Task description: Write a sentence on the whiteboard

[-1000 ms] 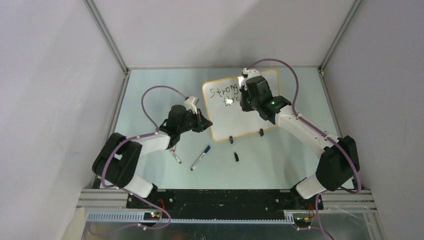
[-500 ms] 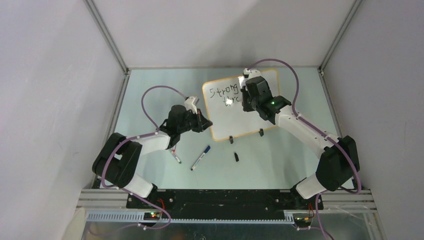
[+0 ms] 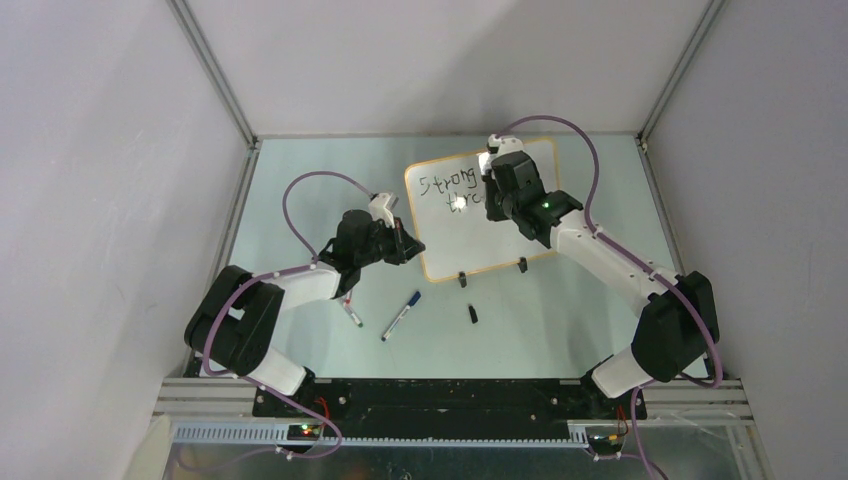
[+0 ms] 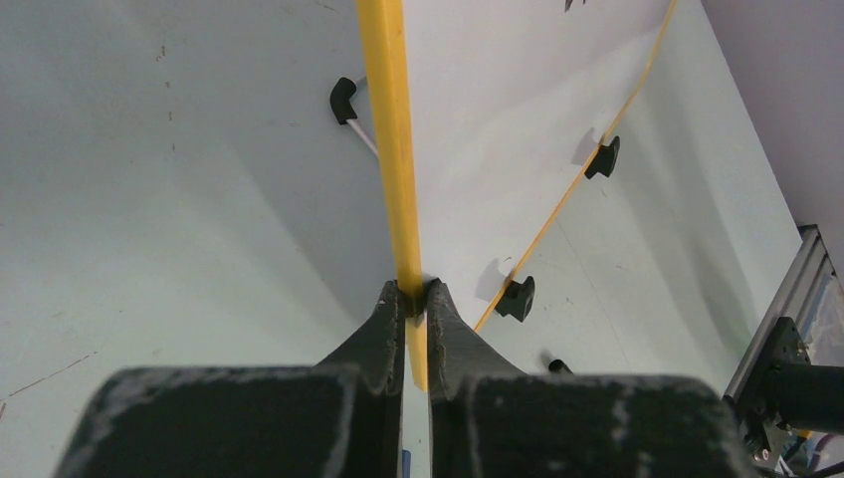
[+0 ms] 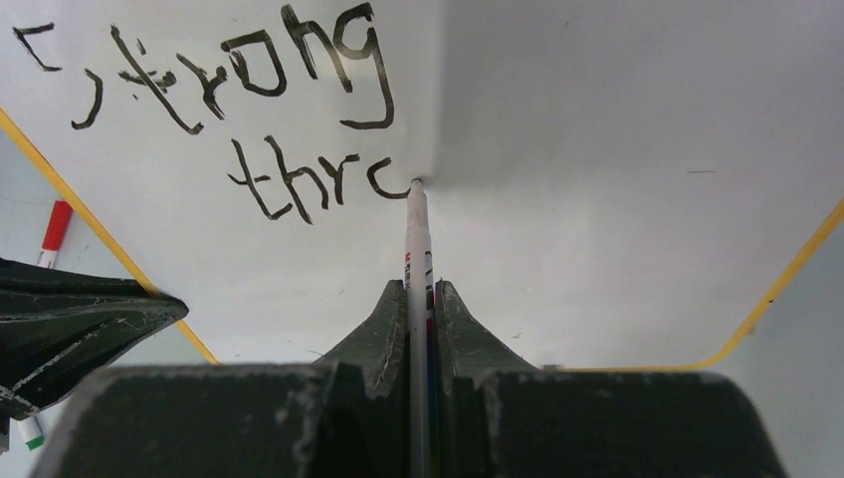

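Note:
The whiteboard (image 3: 470, 245) stands tilted on the table, white with a yellow rim (image 4: 390, 149). The sentence (image 5: 229, 70) reads "Strong" with "thrc" below it, and it also shows small in the top view (image 3: 447, 184). My right gripper (image 5: 419, 287) is shut on a white marker (image 5: 416, 229), whose tip touches the board just right of the last curved stroke. From above, that gripper (image 3: 488, 200) hangs over the board's upper middle. My left gripper (image 4: 415, 294) is shut on the board's yellow left rim, low on its left edge (image 3: 408, 245).
On the table in front of the board lie a blue-capped marker (image 3: 400, 316), a red-tipped marker (image 3: 351, 313) and a small black cap (image 3: 472, 313). Black clip feet (image 3: 462, 280) (image 3: 522, 265) hold the board's lower edge. Grey walls enclose the table.
My right gripper with the marker has edged slightly to the right along the second line. The left arm and the board have not moved.

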Available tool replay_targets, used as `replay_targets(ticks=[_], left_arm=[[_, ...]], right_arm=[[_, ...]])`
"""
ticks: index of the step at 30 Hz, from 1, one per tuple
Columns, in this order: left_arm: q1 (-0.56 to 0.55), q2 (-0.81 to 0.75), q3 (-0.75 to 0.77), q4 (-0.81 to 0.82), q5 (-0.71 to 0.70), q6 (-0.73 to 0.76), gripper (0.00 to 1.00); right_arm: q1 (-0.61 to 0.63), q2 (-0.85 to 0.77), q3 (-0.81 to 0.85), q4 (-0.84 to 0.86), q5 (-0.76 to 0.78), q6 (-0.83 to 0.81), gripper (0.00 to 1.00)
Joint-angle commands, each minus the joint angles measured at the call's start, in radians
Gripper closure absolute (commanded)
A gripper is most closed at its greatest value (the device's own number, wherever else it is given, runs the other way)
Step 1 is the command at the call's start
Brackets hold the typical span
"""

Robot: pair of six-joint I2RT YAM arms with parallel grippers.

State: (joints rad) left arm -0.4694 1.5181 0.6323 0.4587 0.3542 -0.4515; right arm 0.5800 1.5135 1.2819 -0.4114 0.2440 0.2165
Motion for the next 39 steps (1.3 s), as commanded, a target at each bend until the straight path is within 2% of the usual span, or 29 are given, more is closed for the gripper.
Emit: replay_targets(ticks=[1, 39], left_arm=[[-0.018, -0.018, 0.026, -0.042, -0.021, 0.052, 1.0], [-0.018, -0.023, 0.025, -0.045, -0.026, 0.056, 1.0]], right_arm=[[-0.005, 0.021, 0.054, 0.043, 0.04, 0.004, 1.0], [0.019, 0.037, 0.103, 0.0, -0.003, 0.005, 1.0]])
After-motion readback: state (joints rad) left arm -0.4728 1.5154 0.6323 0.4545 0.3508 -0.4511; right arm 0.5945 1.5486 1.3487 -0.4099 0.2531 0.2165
